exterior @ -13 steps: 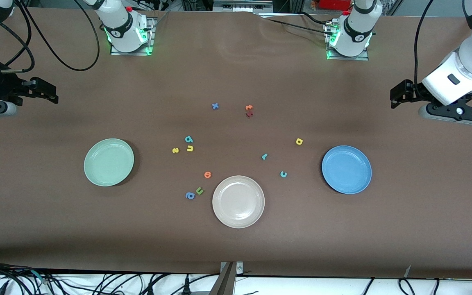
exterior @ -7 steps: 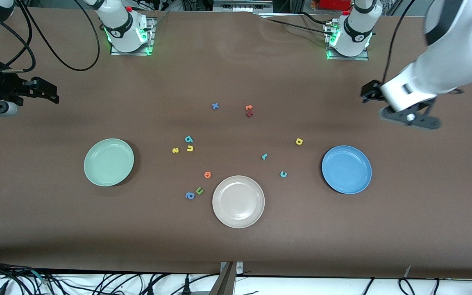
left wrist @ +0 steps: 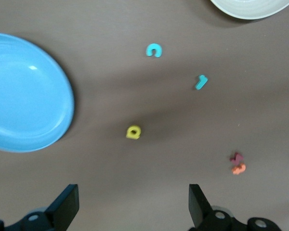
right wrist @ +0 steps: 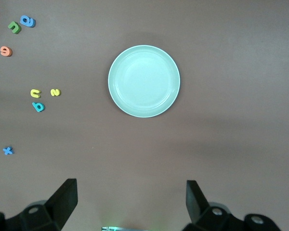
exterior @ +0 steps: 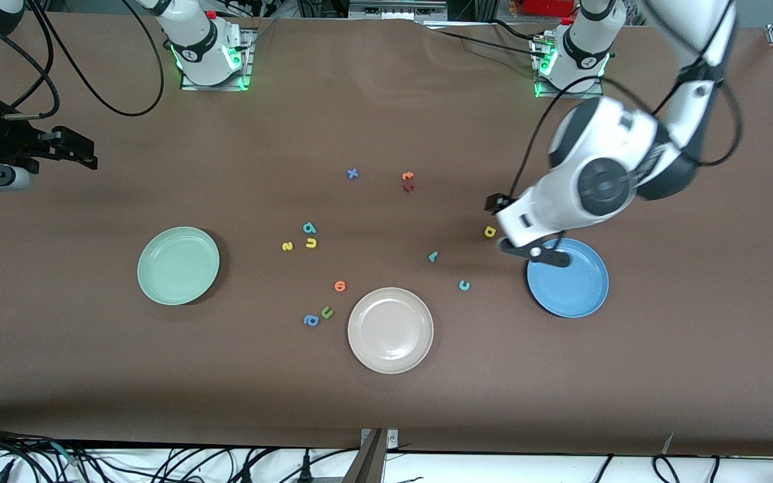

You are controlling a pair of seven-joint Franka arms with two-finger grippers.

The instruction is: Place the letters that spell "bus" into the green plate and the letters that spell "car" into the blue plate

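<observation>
On the brown table (exterior: 386, 402), seen from the front, the green plate (exterior: 178, 265) lies toward the right arm's end and the blue plate (exterior: 571, 285) toward the left arm's end, both bare. Between them lie the small letters: teal b (exterior: 309, 228), yellow u (exterior: 311, 243) and yellow s (exterior: 286, 246) close together, and teal r (exterior: 433, 255), teal c (exterior: 464, 286) and yellow a (exterior: 489, 232) nearer the blue plate. The left gripper (exterior: 494, 218) hangs over the table by the yellow a; the right gripper (exterior: 81, 153) waits at the table's edge.

In the left wrist view, its fingers (left wrist: 67, 204) stand wide apart with nothing between them, the yellow a (left wrist: 133, 132) lying just ahead and the blue plate (left wrist: 24, 94) beside it.

In the right wrist view, the fingers (right wrist: 65, 197) are likewise spread and empty, with the green plate (right wrist: 144, 81) and the b, u and s cluster below.

The letters look like light, soft foam, thin and flat on the table, so a gentle pinch across the outer edges of one should lift it; too hard a squeeze might make it buckle or flick away.
</observation>
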